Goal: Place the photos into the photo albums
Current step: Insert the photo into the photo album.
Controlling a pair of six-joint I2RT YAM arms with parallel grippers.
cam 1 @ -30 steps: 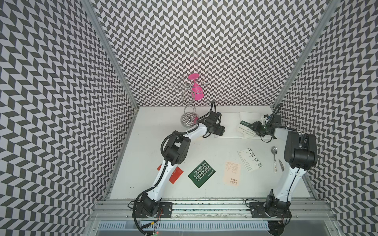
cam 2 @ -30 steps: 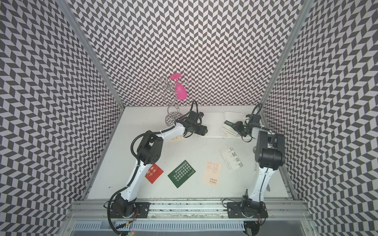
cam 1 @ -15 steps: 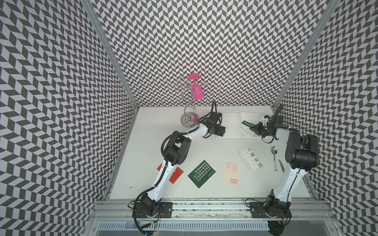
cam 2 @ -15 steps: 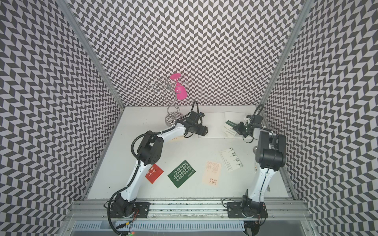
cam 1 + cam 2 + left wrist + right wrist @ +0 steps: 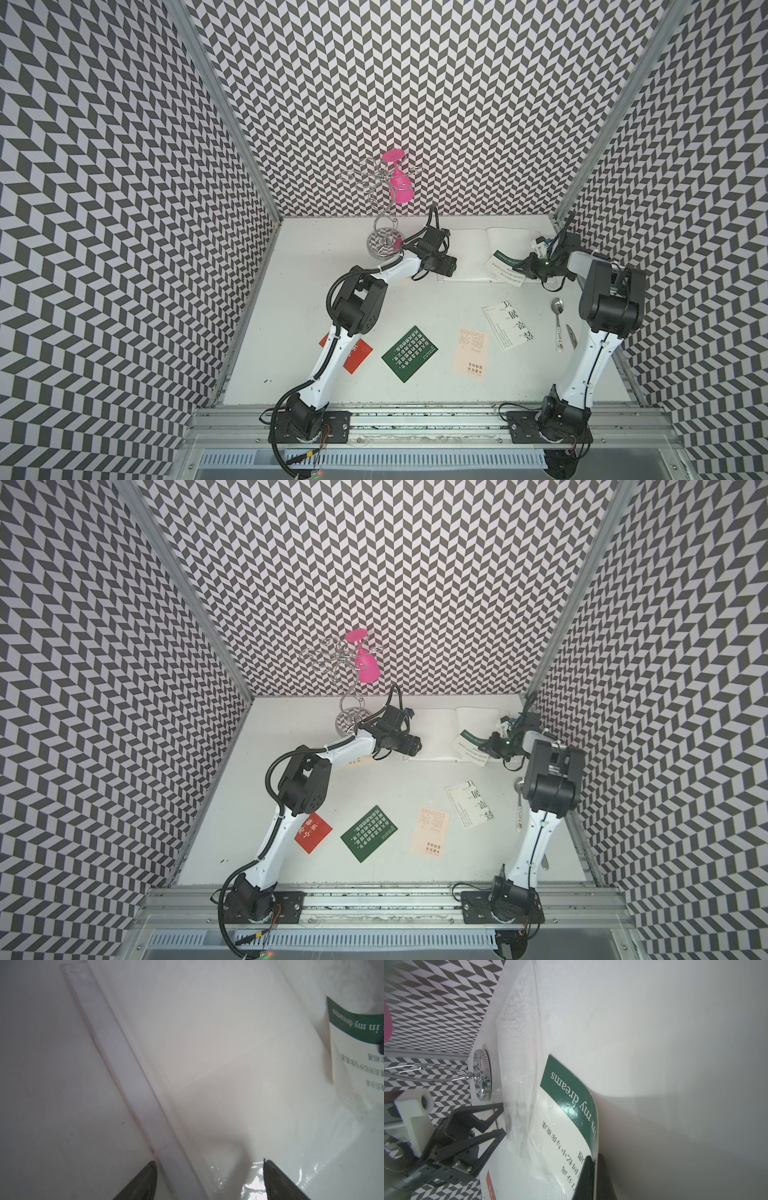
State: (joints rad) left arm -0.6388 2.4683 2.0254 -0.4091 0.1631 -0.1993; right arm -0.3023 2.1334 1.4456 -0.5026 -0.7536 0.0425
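Right wrist view: green-banded card point(image 5: 566, 1118) is pinched tight by the right gripper point(image 5: 591, 1159) and bowed over the open album point(image 5: 467, 249), probably for sleeving, while the album edge is seemingly pinned by the wide-spread, empty left gripper point(image 5: 209, 1161).

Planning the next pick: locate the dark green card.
In a top view the dark green card lies flat at the table's front centre, between the red card and the peach card.
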